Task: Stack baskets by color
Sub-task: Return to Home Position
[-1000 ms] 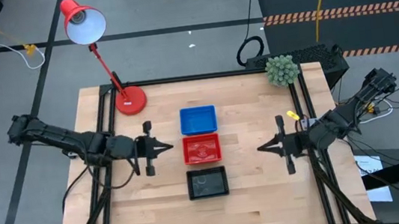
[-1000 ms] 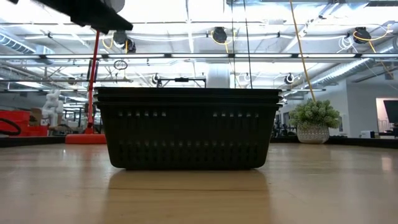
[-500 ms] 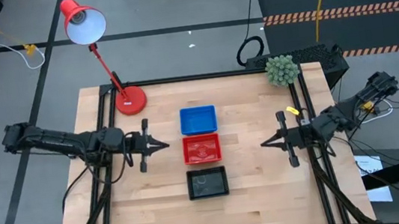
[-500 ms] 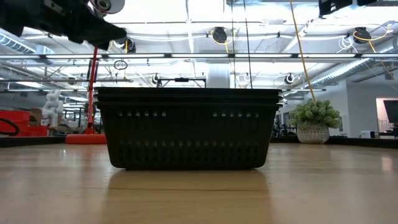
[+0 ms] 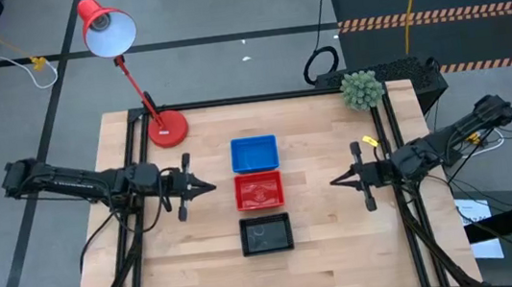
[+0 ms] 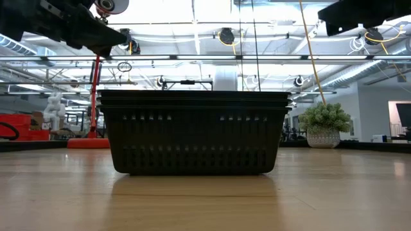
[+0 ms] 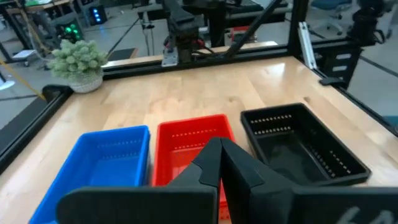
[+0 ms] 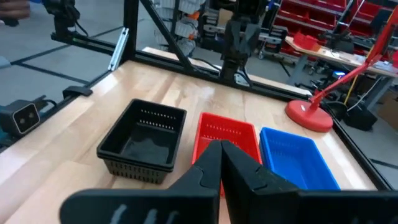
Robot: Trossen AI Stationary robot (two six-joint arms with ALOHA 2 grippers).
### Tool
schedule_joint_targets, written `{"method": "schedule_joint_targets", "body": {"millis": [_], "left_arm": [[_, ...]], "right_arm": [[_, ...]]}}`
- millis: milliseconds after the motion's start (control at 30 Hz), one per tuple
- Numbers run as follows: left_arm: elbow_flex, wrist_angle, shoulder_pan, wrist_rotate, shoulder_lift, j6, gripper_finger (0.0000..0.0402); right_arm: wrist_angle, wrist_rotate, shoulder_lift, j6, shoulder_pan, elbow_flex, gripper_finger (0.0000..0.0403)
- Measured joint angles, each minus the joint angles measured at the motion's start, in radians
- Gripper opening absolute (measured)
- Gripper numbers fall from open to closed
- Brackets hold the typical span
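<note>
Desk [image 5: 345, 249]: baskets in one column at centre: blue baskets [image 5: 254, 153] far, red baskets [image 5: 259, 191] middle, black baskets [image 5: 266, 234] near. My left hand [image 5: 205, 185] clenched on nothing, left of red; right hand [image 5: 335, 180] likewise, right of it.

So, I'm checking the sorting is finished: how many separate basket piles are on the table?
3, in one row: blue pile toward the lamp, red pile in the middle, black pile at the other end. How many baskets nest inside each is hidden from above.
</note>
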Motion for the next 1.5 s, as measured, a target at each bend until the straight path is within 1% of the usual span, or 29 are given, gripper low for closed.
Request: {"method": "schedule_joint_targets", "body": {"millis": [100, 267, 333, 500, 667, 933, 1100, 1167, 1267, 1500], "left_arm": [[0.0, -0.012, -0.017, 0.001, 0.0, 0.016, 0.0003], [0.0, -0.046, -0.021, 0.0, 0.0, 0.021, 0.0008], [0.0, -0.063, -0.021, 0.0, 0.0, 0.022, 0.0004], [0.0, -0.09, -0.021, 0.0, 0.0, 0.022, 0.0008], [0.0, -0.112, -0.021, 0.0, 0.0, 0.022, 0.0003], [0.0, -0.126, -0.021, 0.001, 0.0, 0.023, 0.0007], [-0.053, -0.068, -0.021, 0.017, -0.007, 0.022, 0.0006], [-0.088, -0.024, -0.021, 0.018, -0.025, 0.022, 0.0005], [-0.135, -0.019, -0.02, 0.018, -0.073, 0.019, 0.0003], [-0.205, -0.017, -0.02, 0.018, -0.238, 0.017, 0.0003]], "right_arm": [[0.035, -0.001, -0.006, 0.0, 0.0, -0.032, 0.0], [0.038, -0.001, -0.024, 0.027, 0.0, -0.08, 0.0], [0.037, -0.001, -0.035, 0.027, 0.0, -0.096, 0.0], [0.038, 0.003, -0.075, 0.027, 0.0, -0.121, 0.0], [0.038, 0.003, -0.123, 0.025, 0.0, -0.146, 0.0], [0.038, 0.003, -0.175, 0.024, 0.0, -0.18, 0.0], [0.038, 0.003, -0.193, 0.024, 0.0, -0.198, 0.0], [0.038, 0.003, -0.2, 0.022, 0.0, -0.203, 0.0], [0.037, 0.003, -0.207, 0.019, 0.0, -0.206, 0.0], [0.037, 0.003, -0.217, 0.001, 0.0, -0.206, 0.0]]}}
